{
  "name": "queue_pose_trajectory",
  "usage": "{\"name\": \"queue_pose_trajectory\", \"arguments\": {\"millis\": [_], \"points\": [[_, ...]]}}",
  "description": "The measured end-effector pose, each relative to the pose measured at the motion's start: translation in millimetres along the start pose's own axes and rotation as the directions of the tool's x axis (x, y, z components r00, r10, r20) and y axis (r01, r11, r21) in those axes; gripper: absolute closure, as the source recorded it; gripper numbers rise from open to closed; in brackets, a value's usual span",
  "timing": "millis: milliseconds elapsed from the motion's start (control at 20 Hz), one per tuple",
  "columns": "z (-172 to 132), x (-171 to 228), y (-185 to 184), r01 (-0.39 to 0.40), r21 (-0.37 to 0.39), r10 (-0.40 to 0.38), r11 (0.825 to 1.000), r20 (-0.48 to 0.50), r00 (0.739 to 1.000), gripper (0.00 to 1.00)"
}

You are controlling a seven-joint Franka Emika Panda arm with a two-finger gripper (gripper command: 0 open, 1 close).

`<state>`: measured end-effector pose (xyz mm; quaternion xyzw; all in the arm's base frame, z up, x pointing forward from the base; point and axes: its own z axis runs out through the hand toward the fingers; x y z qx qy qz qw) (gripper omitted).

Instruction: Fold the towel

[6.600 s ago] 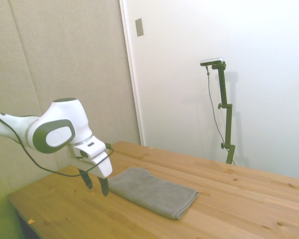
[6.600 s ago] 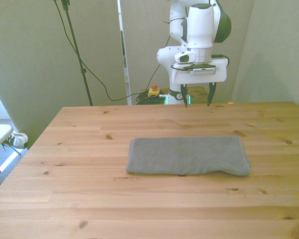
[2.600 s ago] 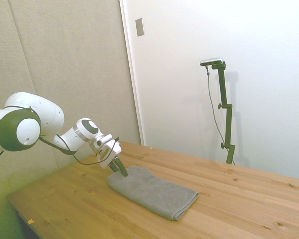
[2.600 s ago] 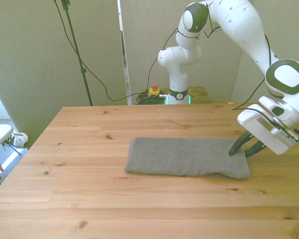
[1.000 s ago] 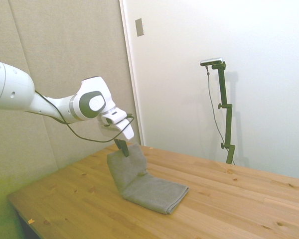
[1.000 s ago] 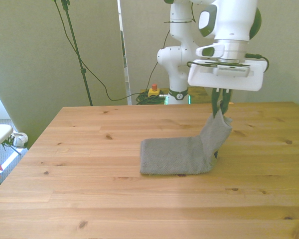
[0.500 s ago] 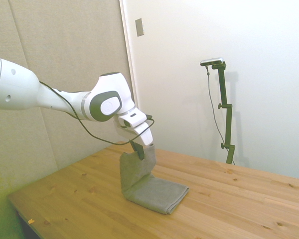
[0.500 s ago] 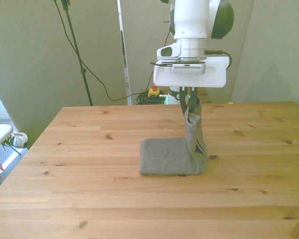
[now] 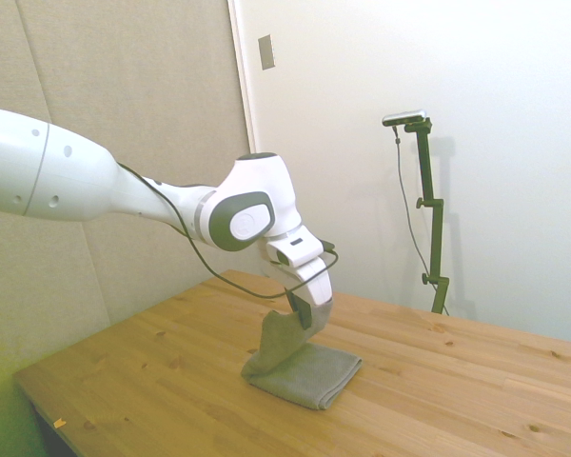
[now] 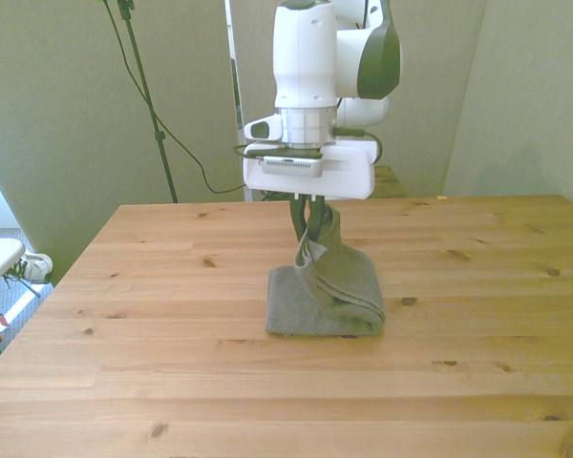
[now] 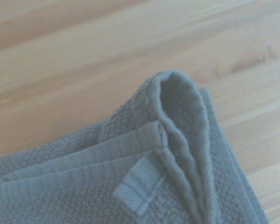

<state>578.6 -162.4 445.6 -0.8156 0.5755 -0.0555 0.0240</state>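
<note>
End effector (image 10: 308, 227) pinches one short end of the towel (image 10: 336, 286), fingers pressed together on the cloth, and holds it raised above the half that lies flat. Towel sits near the middle of the worktop (image 10: 172, 363). Flat half rests on the wood; lifted half slopes up from a rounded bend at the front view's right to the pinched end, which hangs over the flat half toward the front view's left.

Handling, judged: soft, thick terry. Drapes and sags under its own weight, no stiffness. Looks light. Rough pile should grip well, slip unlikely. Not fragile. Wrist view shows several layers and a hemmed border (image 11: 139, 184) bunched at the pinch point, so layers may splay on release. Best hold: at the short end, across all layers, as now. A grip at the middle would let the corners droop.

Containers: none in view. Nothing else on the worktop besides the towel.
</note>
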Motion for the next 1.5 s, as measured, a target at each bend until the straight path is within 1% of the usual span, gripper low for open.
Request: {"name": "queue_pose_trajectory", "arguments": {"millis": [150, 550, 650, 750, 850, 950, 1000, 1100, 1200, 1300, 1400, 1500], "points": [[6, 11, -3, -0.014, -0.018, 0.014, 1.0, 0.002, 1.0, 0.0], [0, 13, -8, -0.012, -0.004, 0.012, 1.0, -0.008, 1.0, 0.0], [-5, 12, -7, -0.01, 0.003, 0.01, 1.0, -0.01, 1.0, 0.0], [-18, 2, -4, 0.01, 0.021, -0.01, 1.0, -0.01, 1.0, 0.0], [-36, -20, 3, 0.072, 0.054, -0.074, 0.996, 0.022, 0.997, 0.0], [-51, -52, 11, 0.132, 0.063, -0.135, 0.989, 0.048, 0.99, 0.0], [-53, -69, 13, 0.157, 0.064, -0.161, 0.985, 0.054, 0.986, 0.0], [-47, -115, 12, 0.22, 0.051, -0.223, 0.974, 0.072, 0.972, 0.0], [-41, -167, 11, 0.273, 0.033, -0.275, 0.961, 0.051, 0.96, 0.0], [-42, -208, 19, 0.31, 0.026, -0.31, 0.95, 0.015, 0.951, 0.0], [-49, -233, 36, 0.331, 0.029, -0.33, 0.943, -0.008, 0.944, 0.0], [-62, -244, 57, 0.337, 0.047, -0.336, 0.94, -0.035, 0.941, 0.0]]}}
